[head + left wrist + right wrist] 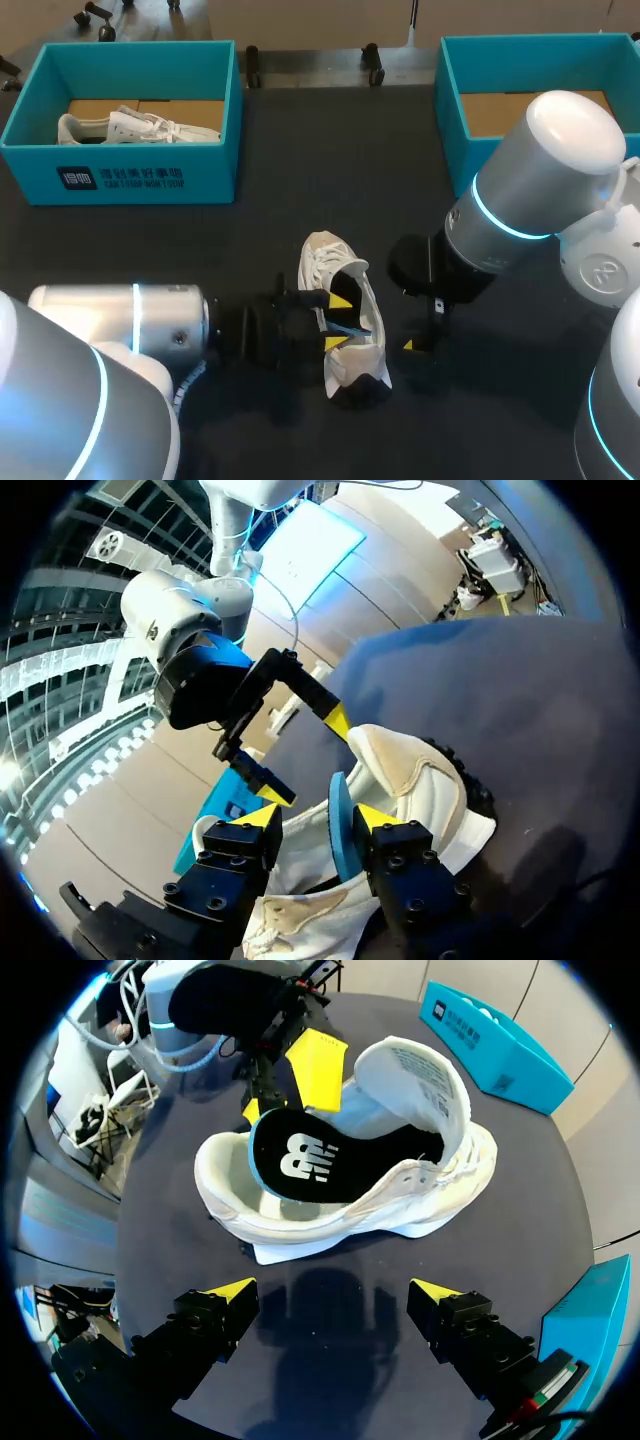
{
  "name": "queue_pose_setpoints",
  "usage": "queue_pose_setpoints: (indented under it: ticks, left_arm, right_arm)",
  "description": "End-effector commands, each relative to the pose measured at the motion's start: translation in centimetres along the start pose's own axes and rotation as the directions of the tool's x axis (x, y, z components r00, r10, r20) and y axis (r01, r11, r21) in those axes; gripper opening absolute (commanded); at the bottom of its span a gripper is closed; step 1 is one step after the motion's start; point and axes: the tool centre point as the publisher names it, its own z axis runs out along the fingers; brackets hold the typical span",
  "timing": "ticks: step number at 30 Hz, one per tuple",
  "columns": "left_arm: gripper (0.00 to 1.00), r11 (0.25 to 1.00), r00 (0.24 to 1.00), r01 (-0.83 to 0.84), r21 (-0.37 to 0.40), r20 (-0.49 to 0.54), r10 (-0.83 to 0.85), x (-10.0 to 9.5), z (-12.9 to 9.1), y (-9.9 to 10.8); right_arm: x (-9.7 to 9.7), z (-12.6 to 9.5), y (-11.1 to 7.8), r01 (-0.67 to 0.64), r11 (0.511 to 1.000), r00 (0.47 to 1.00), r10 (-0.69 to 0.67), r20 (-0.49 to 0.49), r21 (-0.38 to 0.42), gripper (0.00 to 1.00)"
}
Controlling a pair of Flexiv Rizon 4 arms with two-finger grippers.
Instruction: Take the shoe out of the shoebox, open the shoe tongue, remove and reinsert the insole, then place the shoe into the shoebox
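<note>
A white shoe lies on its sole in the middle of the dark table. Its tongue is pulled up and back. A black insole with a blue edge sticks up out of the shoe's opening, half in and tilted. My left gripper sits over that opening. In the left wrist view the insole's blue edge stands between its fingers, against one and apart from the other, so the left gripper is open. My right gripper hangs wide open beside the shoe, touching nothing.
A blue shoebox at the back left holds another white shoe. A second blue shoebox stands at the back right, partly behind my right arm. In the left wrist view my right gripper hovers beyond the shoe.
</note>
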Motion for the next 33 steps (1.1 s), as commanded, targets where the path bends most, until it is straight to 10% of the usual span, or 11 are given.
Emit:
queue_pose_setpoints:
  ticks: [1, 25, 33]
  left_arm:
    - [0.46, 1.0, 0.997, 0.001, 0.013, -0.082, 0.0, -0.6, -1.4, 0.0]
    - [0.47, 0.999, 0.922, 0.053, -0.004, -0.385, -0.051, -2.6, -9.5, 0.9]
    - [0.37, 0.999, 0.857, 0.043, -0.032, -0.513, -0.054, -3.8, -12.9, 1.9]
  right_arm:
    - [0.1, 0.1, 0.0, 0.0, 1.0, 1.0, 0.0, 0.002, -0.001, 1.0]
    - [0.1, 0.1, 0.0, 0.0, 1.0, 1.0, 0.0, 0.002, -0.001, 1.0]
    - [-0.2, -3.1, -3.7, 0.021, 1.0, 1.0, -0.021, -0.01, 0.013, 1.0]
